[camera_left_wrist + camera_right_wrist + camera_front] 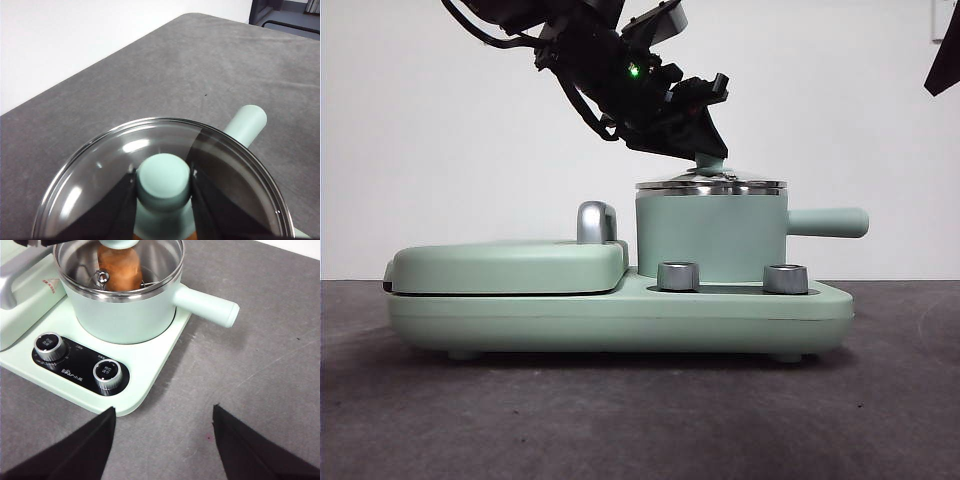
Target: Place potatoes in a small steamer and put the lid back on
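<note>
The mint-green cylindrical pot with steel rim and straight side handle stands on the mint-green cooker base, behind two steel dials. Inside it, seen through the glass in the right wrist view, lies the orange-brown cracked potato. The round clear glass lid sits on the pot's rim. The left gripper pinches the lid's mint-green knob. The right gripper, jaws spread, hovers above the grey table, near the base.

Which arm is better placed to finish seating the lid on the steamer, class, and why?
Left: its end effector grips the lid knob over the steamer. The right end effector hangs open, off to the side.
</note>
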`<control>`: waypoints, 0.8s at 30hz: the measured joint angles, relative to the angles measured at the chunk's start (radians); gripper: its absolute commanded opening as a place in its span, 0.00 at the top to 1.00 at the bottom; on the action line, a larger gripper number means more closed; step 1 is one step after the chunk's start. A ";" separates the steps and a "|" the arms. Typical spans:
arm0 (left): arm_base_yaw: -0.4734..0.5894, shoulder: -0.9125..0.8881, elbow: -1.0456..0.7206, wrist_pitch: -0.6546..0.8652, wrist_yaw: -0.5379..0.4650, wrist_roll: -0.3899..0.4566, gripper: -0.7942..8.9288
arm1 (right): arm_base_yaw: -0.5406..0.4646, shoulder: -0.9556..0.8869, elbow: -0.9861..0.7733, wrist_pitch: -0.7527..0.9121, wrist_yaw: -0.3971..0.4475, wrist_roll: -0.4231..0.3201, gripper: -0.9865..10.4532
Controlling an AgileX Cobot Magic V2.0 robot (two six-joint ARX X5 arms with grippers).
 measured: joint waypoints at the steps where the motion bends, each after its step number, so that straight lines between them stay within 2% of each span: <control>1: 0.000 0.000 0.000 0.002 0.000 0.000 0.91 | 0.000 0.000 0.000 0.000 0.000 0.000 0.64; 24: 0.001 0.000 -0.002 -0.017 0.010 -0.008 0.91 | 0.000 0.000 0.000 -0.006 0.000 0.000 0.64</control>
